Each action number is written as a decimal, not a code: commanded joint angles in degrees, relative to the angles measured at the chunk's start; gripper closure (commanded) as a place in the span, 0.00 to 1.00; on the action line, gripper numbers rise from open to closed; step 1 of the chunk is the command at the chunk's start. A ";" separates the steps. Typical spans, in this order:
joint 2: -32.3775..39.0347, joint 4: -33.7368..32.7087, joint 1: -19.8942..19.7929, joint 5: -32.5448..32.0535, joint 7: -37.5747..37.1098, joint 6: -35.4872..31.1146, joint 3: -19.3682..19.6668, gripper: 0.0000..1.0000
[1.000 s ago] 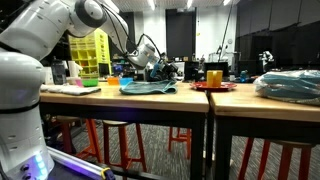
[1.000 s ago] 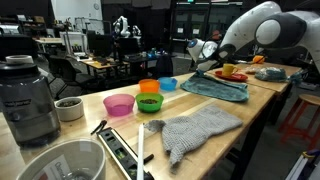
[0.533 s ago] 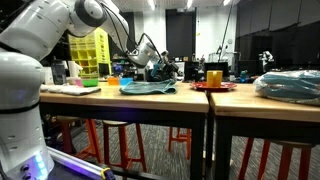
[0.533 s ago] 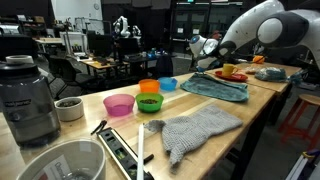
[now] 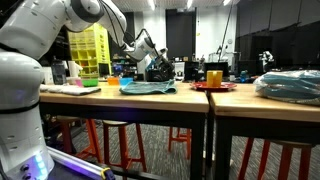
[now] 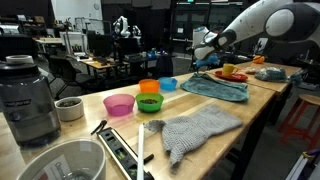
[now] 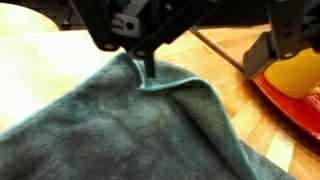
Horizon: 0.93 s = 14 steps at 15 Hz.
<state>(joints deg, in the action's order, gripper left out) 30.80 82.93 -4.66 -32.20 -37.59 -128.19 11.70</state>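
The pincer (image 6: pixel 210 66) hangs above the towel (image 6: pixel 215 88), which lies on the table (image 6: pixel 200 106) beside the plate (image 6: pixel 240 77).

The teal terry cloth towel (image 7: pixel 130 130) looks soft, matt and faintly fuzzy. The pale wooden tabletop (image 7: pixel 235 125) is smooth with a slight sheen. The red plastic plate (image 7: pixel 300 105) is glossy.

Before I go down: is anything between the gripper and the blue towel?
Nothing visible. The gripper hangs open right above a corner of the blue towel, with only air between them. The red plate with the yellow cup sits beside the towel, not in the path.
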 commanded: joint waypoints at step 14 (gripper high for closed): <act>-21.97 19.32 -6.98 24.37 48.97 14.68 -2.55 0.00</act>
<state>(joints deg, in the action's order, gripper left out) 13.99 96.68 -11.58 -6.27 7.74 -115.42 8.89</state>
